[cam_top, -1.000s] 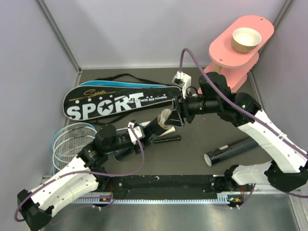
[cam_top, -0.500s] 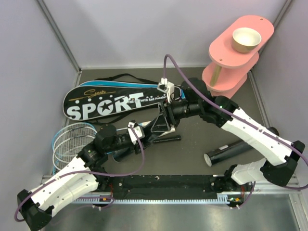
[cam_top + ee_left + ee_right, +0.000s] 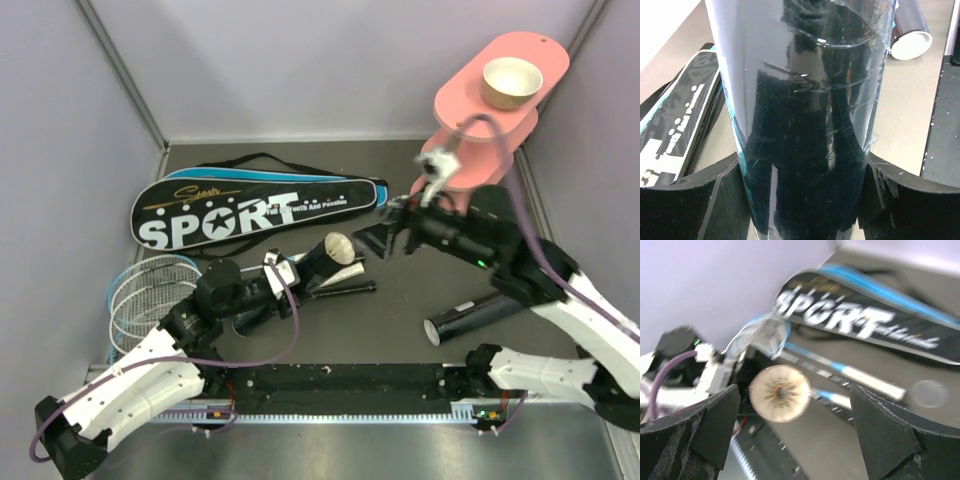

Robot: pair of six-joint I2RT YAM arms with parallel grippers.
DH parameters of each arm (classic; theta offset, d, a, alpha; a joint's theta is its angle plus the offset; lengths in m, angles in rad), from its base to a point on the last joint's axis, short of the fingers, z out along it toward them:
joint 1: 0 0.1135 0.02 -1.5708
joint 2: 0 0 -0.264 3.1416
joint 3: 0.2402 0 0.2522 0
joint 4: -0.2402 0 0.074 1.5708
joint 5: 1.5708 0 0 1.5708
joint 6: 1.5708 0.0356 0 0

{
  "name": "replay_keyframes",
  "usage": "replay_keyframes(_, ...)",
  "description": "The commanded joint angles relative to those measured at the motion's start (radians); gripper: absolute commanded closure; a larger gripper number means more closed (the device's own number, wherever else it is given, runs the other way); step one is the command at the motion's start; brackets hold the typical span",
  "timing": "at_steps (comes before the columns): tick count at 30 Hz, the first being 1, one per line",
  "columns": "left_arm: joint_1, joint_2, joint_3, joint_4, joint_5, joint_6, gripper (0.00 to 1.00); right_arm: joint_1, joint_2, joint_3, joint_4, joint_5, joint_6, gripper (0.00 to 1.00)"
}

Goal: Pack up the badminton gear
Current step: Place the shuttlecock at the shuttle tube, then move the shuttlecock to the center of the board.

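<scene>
Top external view gives us the change. A second ago our right claw (image 3: 383,235) was closing on the mouth of the black tube (image 3: 325,262) with a white shuttlecock pinched in its tips. Half a second ago it was pressed right up to that mouth. Now it has drawn back toward the pink stand (image 3: 490,110), its jaws spread wide with nothing between them.

The shuttlecock (image 3: 780,392) has stayed behind. The right wrist view is blurred by motion, but we can see its pale round end straight ahead of the right claw. It is framed by the spread jaws, well clear of both, and sits in the tube's mouth. We judge the drop done and this shuttlecock packed, though we cannot tell how deep it has slid.

Our left claw (image 3: 298,278) has not shifted. It stays clenched on the black tube, which in the left wrist view fills the gap between the jaws and touches both. The tube runs straight out ahead of the claw.

So one piece of gear is now in its container. A second tube (image 3: 480,312) lies behind the right claw, nearer that arm's base, with its mouth showing. The black racket bag (image 3: 250,210) lettered SPORT lies ahead and to the left of the left claw. The rackets (image 3: 150,290) rest outside the bag, off to that claw's left. We reckon the right claw is free to fetch the next piece while the left keeps the tube steady.
</scene>
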Motion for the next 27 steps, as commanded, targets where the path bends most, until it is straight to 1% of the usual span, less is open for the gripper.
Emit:
replay_keyframes(1,-0.003,-0.034,0.026,0.088,-0.073,-0.003,0.93,0.005,-0.124,-0.127,0.122,0.563,-0.056,0.10)
replay_keyframes(4,-0.003,-0.060,0.022,0.094,-0.097,-0.004,0.93,-0.014,-0.009,-0.121,0.096,0.688,-0.120,0.10)
replay_keyframes(5,-0.003,-0.070,0.021,0.096,-0.117,-0.007,0.93,-0.020,0.078,-0.106,0.088,0.711,-0.152,0.10)
replay_keyframes(6,-0.003,-0.079,0.019,0.096,-0.125,-0.010,0.93,-0.034,0.114,-0.076,0.079,0.753,-0.156,0.10)
replay_keyframes(8,-0.003,-0.106,0.012,0.103,-0.150,-0.009,0.92,-0.078,0.186,-0.057,0.100,0.725,-0.175,0.11)
replay_keyframes(9,-0.003,-0.116,0.004,0.107,-0.156,-0.007,0.92,-0.122,0.264,-0.031,0.111,0.705,-0.180,0.11)
replay_keyframes(11,-0.003,-0.137,-0.001,0.113,-0.176,-0.007,0.92,-0.159,0.347,0.003,0.119,0.700,-0.214,0.12)
replay_keyframes(12,-0.003,-0.142,-0.007,0.113,-0.177,-0.006,0.92,-0.184,0.445,0.053,0.117,0.694,-0.234,0.13)
replay_keyframes(14,-0.003,-0.146,-0.007,0.113,-0.180,-0.006,0.92,-0.198,0.545,0.095,0.136,0.703,-0.290,0.14)
replay_keyframes(15,-0.003,-0.150,-0.008,0.113,-0.183,-0.006,0.92,-0.210,0.594,0.156,0.133,0.668,-0.298,0.14)
replay_keyframes(16,-0.003,-0.145,-0.007,0.113,-0.180,-0.003,0.92,-0.242,0.693,0.190,0.114,0.648,-0.300,0.17)
replay_keyframes(18,-0.003,-0.143,-0.004,0.111,-0.176,-0.003,0.92,-0.271,0.783,0.283,0.105,0.602,-0.301,0.26)
replay_keyframes(19,-0.005,-0.143,-0.005,0.113,-0.174,-0.003,0.92,-0.305,0.877,0.323,0.069,0.585,-0.292,0.40)
replay_keyframes(20,-0.003,-0.142,-0.004,0.113,-0.171,-0.003,0.92,-0.317,0.915,0.360,0.056,0.576,-0.279,0.45)
replay_keyframes(22,-0.003,-0.140,-0.005,0.113,-0.168,-0.004,0.92,-0.339,1.003,0.432,0.044,0.590,-0.280,0.50)
replay_keyframes(24,-0.003,-0.139,-0.007,0.113,-0.168,-0.004,0.92,-0.354,1.047,0.478,0.039,0.645,-0.291,0.51)
replay_keyframes(27,-0.003,-0.133,-0.005,0.113,-0.160,-0.006,0.92,-0.376,1.105,0.526,0.028,0.697,-0.309,0.60)
